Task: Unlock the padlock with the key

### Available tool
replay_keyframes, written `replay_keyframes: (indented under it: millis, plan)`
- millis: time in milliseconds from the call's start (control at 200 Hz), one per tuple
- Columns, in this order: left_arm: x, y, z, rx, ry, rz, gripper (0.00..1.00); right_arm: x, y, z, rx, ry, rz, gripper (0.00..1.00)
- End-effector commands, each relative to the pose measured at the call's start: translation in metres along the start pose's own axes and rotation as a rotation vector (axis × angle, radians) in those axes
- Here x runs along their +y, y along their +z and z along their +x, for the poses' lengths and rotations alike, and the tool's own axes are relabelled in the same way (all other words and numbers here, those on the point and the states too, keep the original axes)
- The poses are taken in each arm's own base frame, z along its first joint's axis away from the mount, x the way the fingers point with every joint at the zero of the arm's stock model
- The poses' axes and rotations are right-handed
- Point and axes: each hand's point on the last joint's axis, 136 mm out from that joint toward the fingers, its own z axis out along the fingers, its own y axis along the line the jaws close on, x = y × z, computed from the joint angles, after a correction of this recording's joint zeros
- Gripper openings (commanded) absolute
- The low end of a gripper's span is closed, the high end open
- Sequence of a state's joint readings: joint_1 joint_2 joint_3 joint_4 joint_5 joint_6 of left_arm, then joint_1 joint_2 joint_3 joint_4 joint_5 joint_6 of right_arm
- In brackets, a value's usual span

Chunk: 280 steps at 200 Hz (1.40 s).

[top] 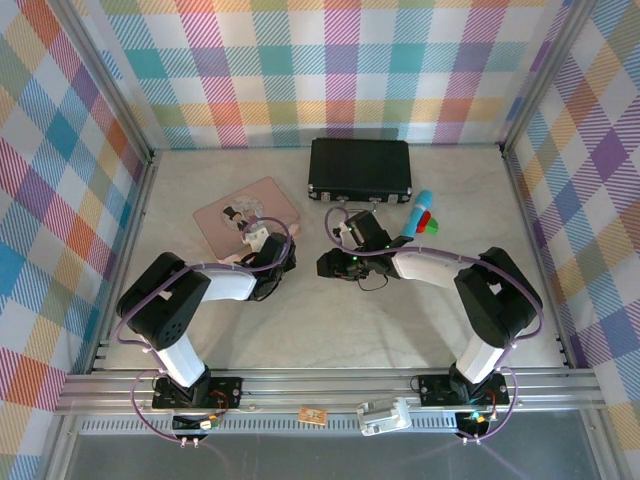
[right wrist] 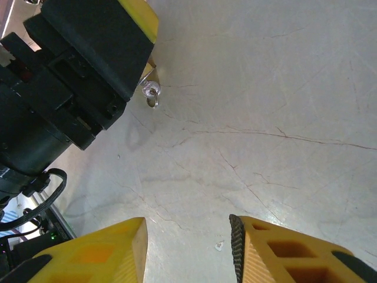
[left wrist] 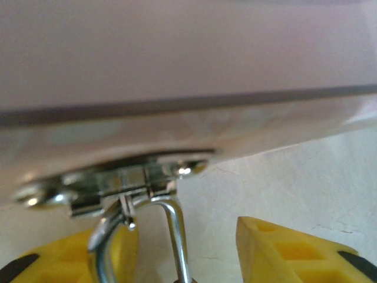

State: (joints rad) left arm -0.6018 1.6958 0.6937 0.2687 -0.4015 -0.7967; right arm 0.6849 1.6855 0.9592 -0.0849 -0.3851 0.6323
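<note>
Jaws on my left [left wrist: 182,227] stand apart astride the padlock [left wrist: 176,236] shackle, which is hooked into the hasp [left wrist: 126,177] of the pink tin [top: 272,195]. Jaws on my right [right wrist: 187,219] gape over bare desk [right wrist: 265,118], gripping nothing — the key [right wrist: 151,89] lies by my left arm.

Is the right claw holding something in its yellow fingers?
No, the right claw has its yellow fingers apart, with just bare table between them.

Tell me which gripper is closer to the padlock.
Left. The left gripper straddles the padlock at the pink tin; the right gripper hovers apart over the table.
</note>
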Motion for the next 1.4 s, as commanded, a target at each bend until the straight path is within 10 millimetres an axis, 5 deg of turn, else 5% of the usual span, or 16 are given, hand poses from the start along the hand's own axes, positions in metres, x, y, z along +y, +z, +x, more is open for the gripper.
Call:
replay_keyframes:
  millis: [0, 500, 1020, 1395]
  plan:
    - [0.003, 0.005, 0.002, -0.015, 0.007, -0.022, 0.4, 0.011, -0.004, -0.005, -0.029, -0.015, -0.032, 0.42]
    - [-0.004, 0.008, 0.006, 0.04, -0.026, 0.042, 0.0, 0.015, 0.003, -0.011, -0.019, 0.004, -0.047, 0.4]
    - [-0.045, -0.049, -0.031, 0.037, -0.419, 0.384, 0.0, 0.069, 0.007, -0.03, -0.128, 0.077, -0.35, 0.34]
    - [-0.056, -0.069, -0.048, 0.008, -0.5, 0.475, 0.0, 0.071, 0.02, -0.031, -0.148, 0.151, -0.432, 0.32]
